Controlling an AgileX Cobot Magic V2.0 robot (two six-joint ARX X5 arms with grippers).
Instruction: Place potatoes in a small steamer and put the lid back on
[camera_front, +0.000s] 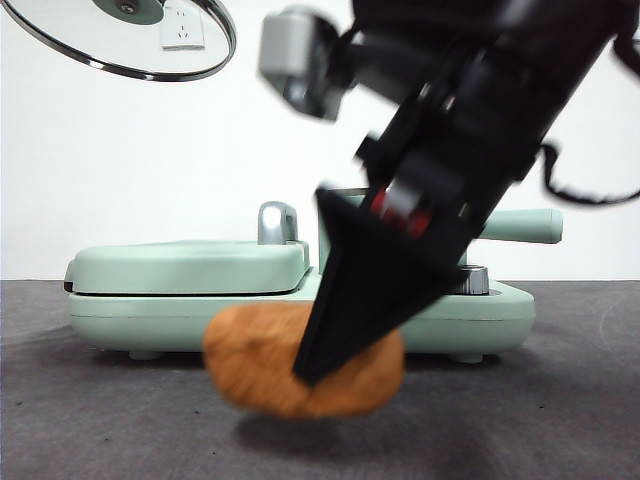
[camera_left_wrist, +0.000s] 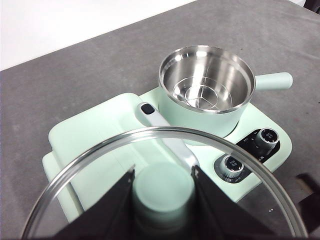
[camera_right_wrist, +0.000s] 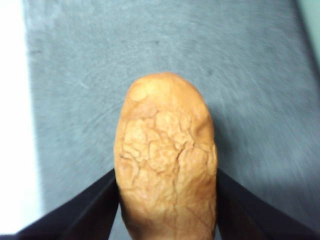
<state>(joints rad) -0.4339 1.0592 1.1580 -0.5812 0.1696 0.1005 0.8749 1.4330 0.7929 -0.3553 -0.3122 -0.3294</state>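
Orange-brown and cracked all over, the potato (camera_right_wrist: 167, 160) sits between the two black jaws of your right claw (camera_right_wrist: 167, 210), which pinches it on both long sides. In the front view you see this potato (camera_front: 260, 355) just above the grey bench (camera_front: 100, 420), with a shadow under it, and I cannot tell if it touches the bench; it is in front of the mint-green cooker base (camera_front: 500, 310). Your left claw (camera_left_wrist: 162, 200) is closed on the green knob (camera_left_wrist: 162, 192) of the glass lid (camera_left_wrist: 90, 165) and holds the lid high in the air, at the top left corner of the front view (camera_front: 130, 45). Below the lid, the small steamer (camera_left_wrist: 205, 87) stands on the base with its steel inside open, its straight handle (camera_left_wrist: 272, 80) pointing to the side, near two round dials (camera_left_wrist: 232, 164).
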